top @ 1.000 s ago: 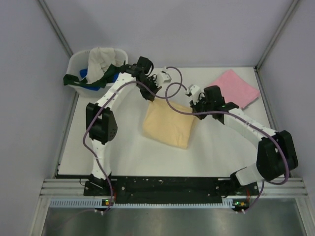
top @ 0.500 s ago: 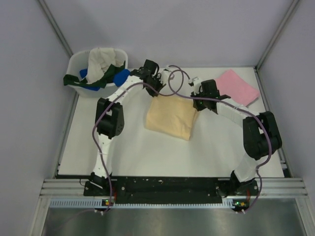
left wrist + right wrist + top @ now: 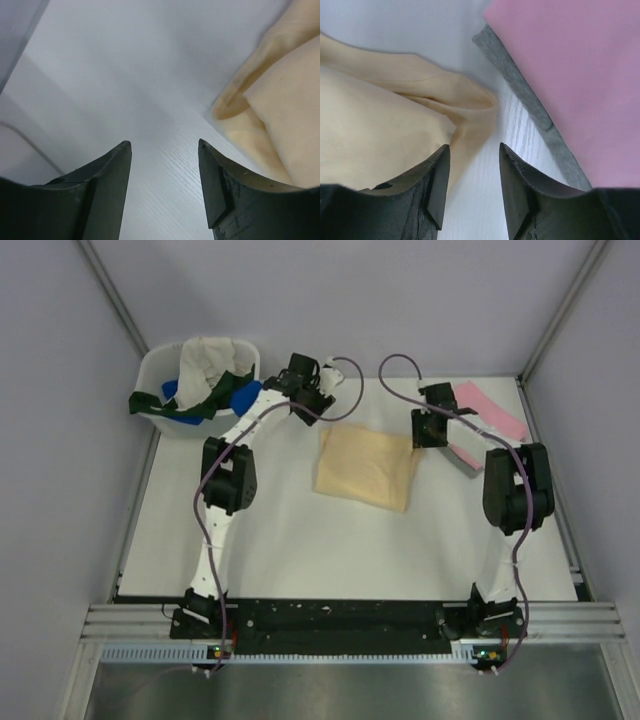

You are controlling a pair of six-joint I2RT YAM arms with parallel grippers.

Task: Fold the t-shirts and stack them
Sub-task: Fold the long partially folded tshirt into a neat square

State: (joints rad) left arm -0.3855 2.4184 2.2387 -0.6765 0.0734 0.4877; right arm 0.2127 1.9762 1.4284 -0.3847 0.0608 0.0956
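Note:
A folded pale peach-yellow t-shirt (image 3: 367, 468) lies flat at mid-table. To its right a folded pink t-shirt (image 3: 492, 410) is partly covered by the right arm. My left gripper (image 3: 320, 406) hovers just off the peach shirt's far left corner. In the left wrist view it (image 3: 164, 145) is open over bare table, with the peach shirt (image 3: 280, 115) to its right. My right gripper (image 3: 427, 440) is at the peach shirt's far right corner. It (image 3: 474, 147) stands open, with the peach shirt's (image 3: 380, 125) corner under its left finger and the pink shirt (image 3: 570, 75) to the right.
A white tub (image 3: 155, 370) at the back left holds cream-white (image 3: 205, 355), dark green (image 3: 190, 405) and blue (image 3: 240, 397) cloth hanging over its rim. A grey strip (image 3: 520, 95) runs along the pink shirt's edge. Walls close in the table on the left, back and right.
Both arms carried the peach shirt to the right, toward the pink one. Both grippers then opened and let go of its far corners.

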